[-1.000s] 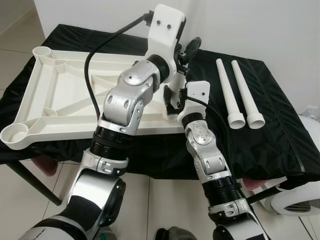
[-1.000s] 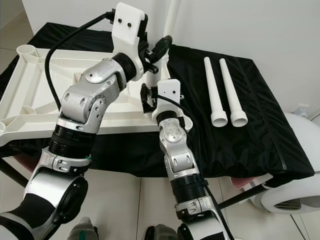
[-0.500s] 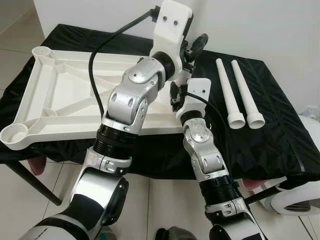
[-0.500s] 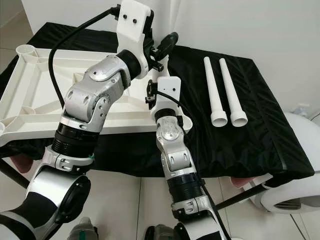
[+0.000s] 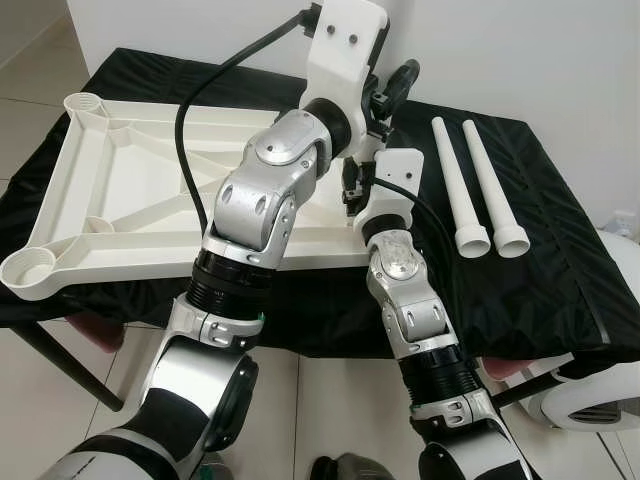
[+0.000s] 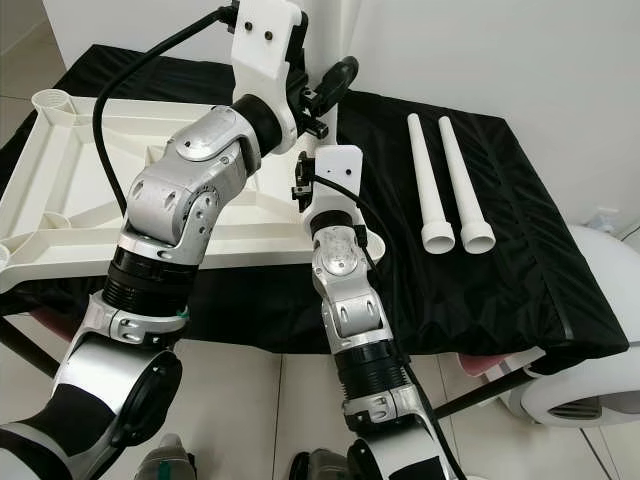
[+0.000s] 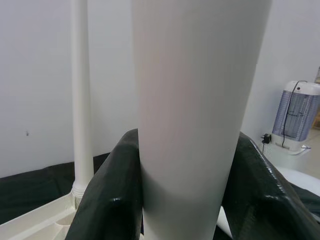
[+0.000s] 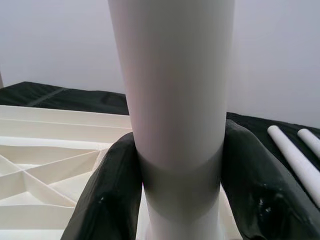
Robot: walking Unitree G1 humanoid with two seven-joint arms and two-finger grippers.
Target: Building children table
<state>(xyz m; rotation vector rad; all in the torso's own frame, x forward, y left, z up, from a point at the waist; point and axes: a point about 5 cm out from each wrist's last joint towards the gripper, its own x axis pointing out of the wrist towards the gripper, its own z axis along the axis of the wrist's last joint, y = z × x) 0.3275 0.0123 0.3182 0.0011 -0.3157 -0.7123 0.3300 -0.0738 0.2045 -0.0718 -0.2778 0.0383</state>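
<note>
A white leg (image 7: 185, 125) stands upright at the near right corner of the upside-down white tabletop (image 5: 130, 200). My left gripper (image 5: 385, 95) is shut on this leg high up, its black fingers (image 7: 110, 200) pressing both sides. Lower down, my right gripper (image 5: 352, 188) is shut on the same leg (image 8: 175, 100) just above its wider base, where it meets the tabletop. A second leg (image 7: 80, 100) stands upright in a far corner socket. Two loose legs (image 5: 455, 185) lie side by side on the black cloth to the right.
The tabletop rests on a table covered in black cloth (image 5: 540, 260), set against a white wall. Open round sockets show at the tabletop's left corners (image 5: 28, 268). A white appliance (image 5: 600, 400) sits on the tiled floor at the right.
Both grippers have shifted slightly away from me and to the right along with the leg; both now sit slightly higher.
</note>
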